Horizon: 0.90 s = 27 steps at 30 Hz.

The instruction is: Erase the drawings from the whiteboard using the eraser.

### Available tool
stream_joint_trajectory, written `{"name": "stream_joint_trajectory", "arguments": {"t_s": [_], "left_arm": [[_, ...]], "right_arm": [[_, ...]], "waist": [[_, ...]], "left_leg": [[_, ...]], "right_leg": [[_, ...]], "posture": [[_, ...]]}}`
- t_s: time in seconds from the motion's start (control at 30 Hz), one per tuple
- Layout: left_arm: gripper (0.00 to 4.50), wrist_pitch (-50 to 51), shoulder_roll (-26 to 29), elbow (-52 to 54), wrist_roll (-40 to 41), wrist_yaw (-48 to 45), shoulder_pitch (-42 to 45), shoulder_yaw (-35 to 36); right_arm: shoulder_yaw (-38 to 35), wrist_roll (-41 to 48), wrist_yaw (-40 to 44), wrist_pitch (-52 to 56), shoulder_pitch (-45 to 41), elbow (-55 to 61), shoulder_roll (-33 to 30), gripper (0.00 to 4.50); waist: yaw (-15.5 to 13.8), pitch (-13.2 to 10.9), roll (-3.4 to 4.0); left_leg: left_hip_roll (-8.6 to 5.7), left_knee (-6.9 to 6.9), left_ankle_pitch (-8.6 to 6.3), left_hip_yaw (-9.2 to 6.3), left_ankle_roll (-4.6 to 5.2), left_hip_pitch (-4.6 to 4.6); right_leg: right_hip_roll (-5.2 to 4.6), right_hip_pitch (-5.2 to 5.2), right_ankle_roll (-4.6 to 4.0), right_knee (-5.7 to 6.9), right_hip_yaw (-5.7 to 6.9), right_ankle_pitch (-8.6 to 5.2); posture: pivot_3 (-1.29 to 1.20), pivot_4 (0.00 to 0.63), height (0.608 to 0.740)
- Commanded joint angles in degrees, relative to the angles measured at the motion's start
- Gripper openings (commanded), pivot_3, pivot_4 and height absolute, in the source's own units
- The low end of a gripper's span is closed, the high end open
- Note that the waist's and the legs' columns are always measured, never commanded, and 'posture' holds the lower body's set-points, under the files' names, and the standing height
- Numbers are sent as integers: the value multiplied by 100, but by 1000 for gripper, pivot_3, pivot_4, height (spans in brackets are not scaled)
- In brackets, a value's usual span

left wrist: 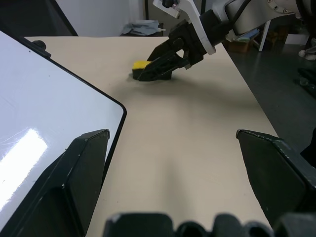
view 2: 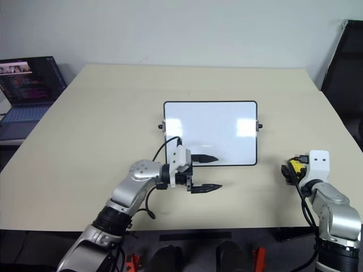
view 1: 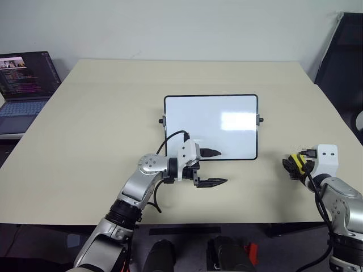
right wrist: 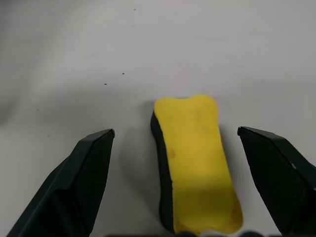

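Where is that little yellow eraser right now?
The eraser lies on the table to the right of the whiteboard, between the open fingers of the right gripper, which are not touching it.

A beige table (view 1: 113, 113) fills most of the head views. The whiteboard (view 1: 211, 126) lies flat on it just right of frame centre, its surface white. The eraser (right wrist: 195, 163) lies on the tabletop at lower right, well apart from the board. A laptop (view 1: 25, 85) sits at far left, beside the table's edge.
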State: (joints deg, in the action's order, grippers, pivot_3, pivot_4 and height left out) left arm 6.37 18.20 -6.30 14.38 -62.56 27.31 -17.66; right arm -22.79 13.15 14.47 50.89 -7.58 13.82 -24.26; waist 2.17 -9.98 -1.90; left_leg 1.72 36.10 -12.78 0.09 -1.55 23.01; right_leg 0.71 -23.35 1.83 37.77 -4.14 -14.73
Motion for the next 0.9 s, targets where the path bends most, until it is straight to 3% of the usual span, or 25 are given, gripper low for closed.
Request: {"name": "stream_joint_trajectory", "arguments": {"t_s": [0.03,0.27,0.47,0.67,0.9], "left_arm": [[4500,18,10,289,23,94,18,102],[4500,333,193,1194,-279,1224,-815,451],[4500,809,-206,2461,-616,2980,-2119,926],[4500,596,-653,2916,-1254,4338,-3018,1195],[4500,67,-796,3124,-1617,5018,-3798,1330]], "right_arm": [[-162,34,-119,-54,-8,386,-91,4459],[-167,136,-50,-100,638,1471,-61,4459],[-307,190,-210,-1129,1730,2506,712,4459],[-186,30,-166,-2721,2646,2469,1310,4459],[-59,50,-310,-3360,3215,2281,1745,4459]], "waist": [[0,0,0],[8,1,2],[-17,1,2],[-26,3,3],[-29,3,4]], "left_leg": [[0,0,0,0,0,0],[5,-7,-1,-5,0,0],[26,-5,-2,-12,-1,-1],[27,1,-2,-4,-1,-13],[29,-2,-3,-7,-2,-9]], "right_leg": [[0,0,0,0,0,0],[0,0,-2,2,1,-10],[-10,0,-4,6,1,-13],[-28,8,-26,4,-5,-26],[-44,3,-36,0,-4,-32]], "posture": [[0,150,740],[0,150,740],[0,150,740],[0,150,740],[0,150,740]]}}
